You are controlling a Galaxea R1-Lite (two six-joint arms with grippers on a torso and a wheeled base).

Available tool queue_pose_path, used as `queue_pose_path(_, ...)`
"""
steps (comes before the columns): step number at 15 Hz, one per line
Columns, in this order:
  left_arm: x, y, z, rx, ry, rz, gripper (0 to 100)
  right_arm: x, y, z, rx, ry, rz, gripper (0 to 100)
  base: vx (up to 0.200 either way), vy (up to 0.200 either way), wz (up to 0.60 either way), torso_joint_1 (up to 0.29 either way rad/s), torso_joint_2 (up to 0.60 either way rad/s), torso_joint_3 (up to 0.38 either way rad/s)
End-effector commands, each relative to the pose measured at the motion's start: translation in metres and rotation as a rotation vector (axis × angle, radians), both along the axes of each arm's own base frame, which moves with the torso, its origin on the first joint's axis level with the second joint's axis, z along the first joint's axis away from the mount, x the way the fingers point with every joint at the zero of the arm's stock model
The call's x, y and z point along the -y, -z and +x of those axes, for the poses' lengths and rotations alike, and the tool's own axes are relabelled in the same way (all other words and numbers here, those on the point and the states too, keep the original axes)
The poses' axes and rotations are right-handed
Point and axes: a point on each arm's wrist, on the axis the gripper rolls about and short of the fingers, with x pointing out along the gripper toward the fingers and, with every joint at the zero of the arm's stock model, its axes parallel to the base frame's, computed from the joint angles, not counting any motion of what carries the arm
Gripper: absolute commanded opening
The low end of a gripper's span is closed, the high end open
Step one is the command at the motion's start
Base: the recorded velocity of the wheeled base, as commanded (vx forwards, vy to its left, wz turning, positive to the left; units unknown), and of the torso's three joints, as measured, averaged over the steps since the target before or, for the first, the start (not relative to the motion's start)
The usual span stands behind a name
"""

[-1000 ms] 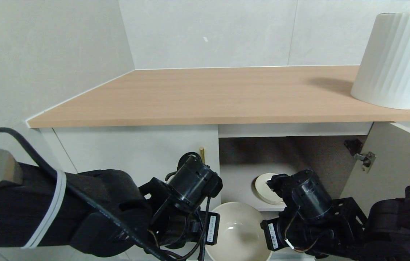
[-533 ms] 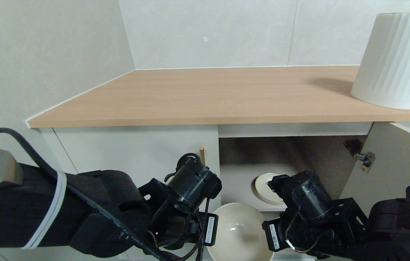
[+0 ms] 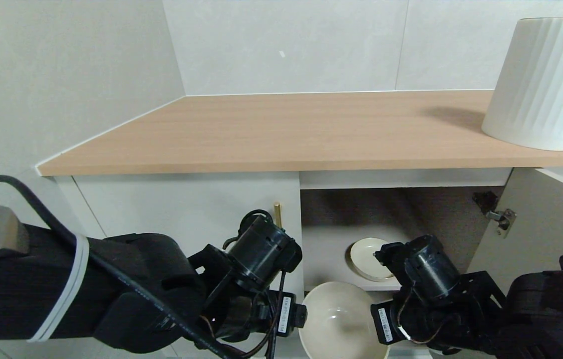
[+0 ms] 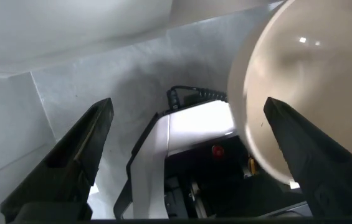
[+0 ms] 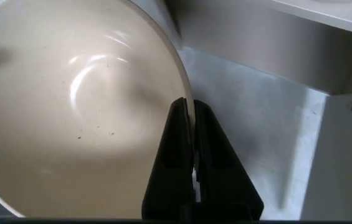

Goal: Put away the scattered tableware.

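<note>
A wooden table [image 3: 281,134] runs along a pale tiled wall [image 3: 286,45], with a white ribbed cylinder [image 3: 540,85] at 2 o'clock. Below it, an open cabinet's shelf [image 3: 326,259] holds a plate [image 3: 363,254]. At 6 o'clock both arms are bent low. The right arm [image 3: 431,279] has its jaws clamped on the rim of a cream bowl [image 3: 339,324]. The left arm [image 3: 256,254] has its jaws spread just beside the bowl. The white wrist stickers [image 3: 284,315] are too small to read.

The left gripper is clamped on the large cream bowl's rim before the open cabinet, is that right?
No: the right gripper is clamped on the rim of the large cream ceramic bowl before the open white cabinet, as the right wrist view shows.
</note>
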Motion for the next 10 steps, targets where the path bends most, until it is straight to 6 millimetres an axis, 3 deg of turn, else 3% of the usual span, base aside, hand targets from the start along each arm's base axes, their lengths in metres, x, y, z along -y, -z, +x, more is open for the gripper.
queue_pose_path(1,0.000,-0.001,0.000,0.006,-0.003,0.000,100,0.009,0.017,0.012,-0.026,0.049,-0.061,0,0.000,0.000,0.00,0.000,0.00,0.000)
queue_pose_path(6,-0.001,-0.005,-0.001,0.018,-0.004,-0.010,100,0.029,0.030,0.038,-0.030,0.187,-0.101,0,0.000,0.000,0.00,0.000,0.00,0.000)
queue_pose_path(10,-0.001,-0.005,-0.001,0.018,-0.004,-0.010,100,0.041,0.026,0.067,0.028,0.362,0.023,0,0.000,0.000,0.00,0.000,0.00,0.000)
